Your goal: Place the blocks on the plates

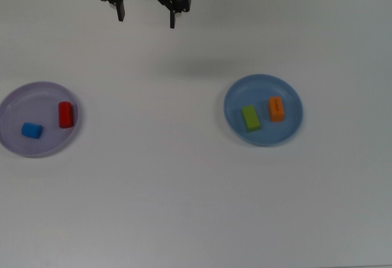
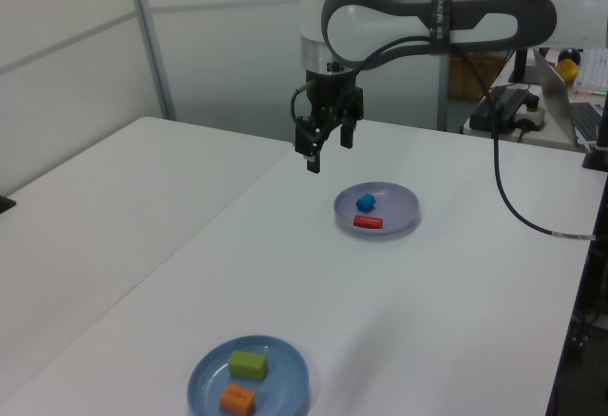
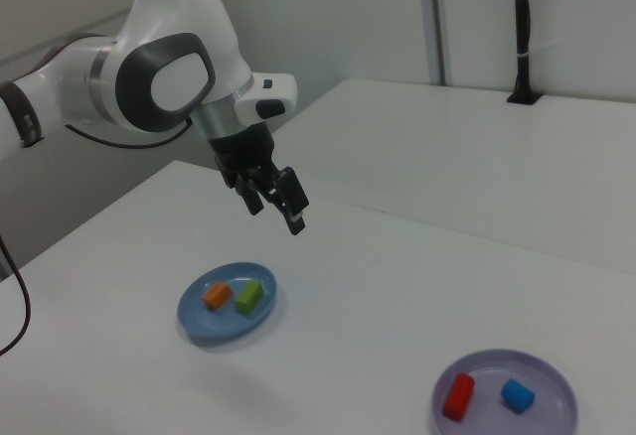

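**All four blocks lie on the plates, the claw is wide and empty**

We see the black claw [image 1: 146, 16] hanging above the smooth white table [image 1: 184, 207] with its two fingers spread wide, holding nothing. On the round lavender plate [image 1: 12, 106] lie the short blue cylinder [image 1: 32, 130] and the red cylinder [image 1: 65, 114], a little apart. On the round blue plate [image 1: 288, 130] lie the green bar [image 1: 250, 118] and the orange bar [image 1: 276, 108], side by side. Both plates look like shallow matte plastic.
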You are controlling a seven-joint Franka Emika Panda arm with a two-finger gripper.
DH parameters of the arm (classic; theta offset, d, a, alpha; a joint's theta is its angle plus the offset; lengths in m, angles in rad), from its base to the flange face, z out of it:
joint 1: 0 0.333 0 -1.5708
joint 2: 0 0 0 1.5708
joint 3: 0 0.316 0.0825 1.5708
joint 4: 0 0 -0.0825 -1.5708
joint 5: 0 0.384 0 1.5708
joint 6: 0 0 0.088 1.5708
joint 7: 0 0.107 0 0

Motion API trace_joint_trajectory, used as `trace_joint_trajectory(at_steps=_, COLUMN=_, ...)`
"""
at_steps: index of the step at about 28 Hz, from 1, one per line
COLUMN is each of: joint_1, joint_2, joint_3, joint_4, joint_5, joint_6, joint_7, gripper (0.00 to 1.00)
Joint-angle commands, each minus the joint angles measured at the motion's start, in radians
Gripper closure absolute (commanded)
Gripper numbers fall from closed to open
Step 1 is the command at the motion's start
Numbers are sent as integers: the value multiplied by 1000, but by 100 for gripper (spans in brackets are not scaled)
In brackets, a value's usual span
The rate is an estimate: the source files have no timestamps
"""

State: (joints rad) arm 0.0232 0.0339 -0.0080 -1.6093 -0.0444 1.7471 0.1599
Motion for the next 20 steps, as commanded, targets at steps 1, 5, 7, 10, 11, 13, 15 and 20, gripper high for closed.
trace_joint_trajectory(at_steps=1, joint_1=-16, joint_2=-16, joint_3=6, joint_4=-4, joint_5=15, joint_6=2, joint_7=-20, gripper=0)
trace_joint_trajectory(at_steps=5, joint_1=-16, joint_2=-11, joint_3=6, joint_4=8, joint_5=17, joint_6=-3, joint_7=-16, gripper=0)
trace_joint_trajectory(at_steps=7, joint_1=-16, joint_2=-14, joint_3=5, joint_4=11, joint_5=15, joint_6=-44, joint_7=-23, gripper=0)
trace_joint_trajectory(at_steps=10, joint_1=-16, joint_2=-15, joint_3=5, joint_4=20, joint_5=14, joint_6=-89, joint_7=-26, gripper=0)
trace_joint_trajectory(at_steps=11, joint_1=-16, joint_2=-16, joint_3=2, joint_4=25, joint_5=14, joint_6=-98, joint_7=-26, gripper=0)
trace_joint_trajectory(at_steps=13, joint_1=-17, joint_2=-14, joint_3=0, joint_4=26, joint_5=14, joint_6=-101, joint_7=-26, gripper=0)
trace_joint_trajectory(at_steps=15, joint_1=-17, joint_2=-12, joint_3=0, joint_4=26, joint_5=14, joint_6=-100, joint_7=-26, gripper=0)
trace_joint_trajectory(at_steps=20, joint_1=-16, joint_2=-11, joint_3=2, joint_4=26, joint_5=14, joint_6=-100, joint_7=-26, gripper=0)
